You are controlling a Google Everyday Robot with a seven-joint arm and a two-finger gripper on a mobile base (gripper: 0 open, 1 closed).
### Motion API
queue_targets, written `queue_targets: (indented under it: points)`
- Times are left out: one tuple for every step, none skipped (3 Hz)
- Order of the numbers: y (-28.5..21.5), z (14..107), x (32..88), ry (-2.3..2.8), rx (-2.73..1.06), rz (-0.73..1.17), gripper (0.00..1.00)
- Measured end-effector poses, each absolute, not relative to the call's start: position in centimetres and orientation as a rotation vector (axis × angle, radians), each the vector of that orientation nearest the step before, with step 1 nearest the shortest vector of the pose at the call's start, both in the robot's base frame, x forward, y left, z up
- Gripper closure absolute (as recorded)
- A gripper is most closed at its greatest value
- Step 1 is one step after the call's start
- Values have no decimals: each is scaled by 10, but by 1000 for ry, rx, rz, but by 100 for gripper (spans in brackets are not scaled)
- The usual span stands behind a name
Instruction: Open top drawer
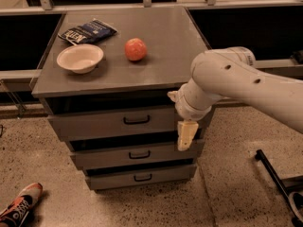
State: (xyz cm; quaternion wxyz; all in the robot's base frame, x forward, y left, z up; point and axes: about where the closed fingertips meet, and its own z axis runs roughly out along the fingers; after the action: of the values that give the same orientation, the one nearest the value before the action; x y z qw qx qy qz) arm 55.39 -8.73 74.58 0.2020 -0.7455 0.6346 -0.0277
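Note:
The top drawer (94, 123) is the widest grey front, just under the cabinet top, with a small black loop handle (136, 120) at its centre. It looks pushed in, with a dark gap above it. My gripper (187, 135) hangs from the white arm (236, 82) and points down in front of the right end of the drawer fronts, at the level between the top and middle drawers. It is to the right of the handle and apart from it.
Two narrower drawers, the middle (109, 158) and the bottom (113, 179), sit below. On the cabinet top (165, 46) are a white bowl (79, 57), an orange-red ball-like fruit (136, 49) and a dark snack bag (88, 31). A shoe (19, 205) lies on the floor at the lower left.

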Motion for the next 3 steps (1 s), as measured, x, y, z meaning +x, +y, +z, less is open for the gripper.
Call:
queue_targets:
  points:
    - [-88, 718, 570, 1773, -2107, -68, 0]
    - [-91, 688, 580, 1799, -2104, -38, 0]
    - [-93, 670, 591, 1815, -2103, -18, 0]
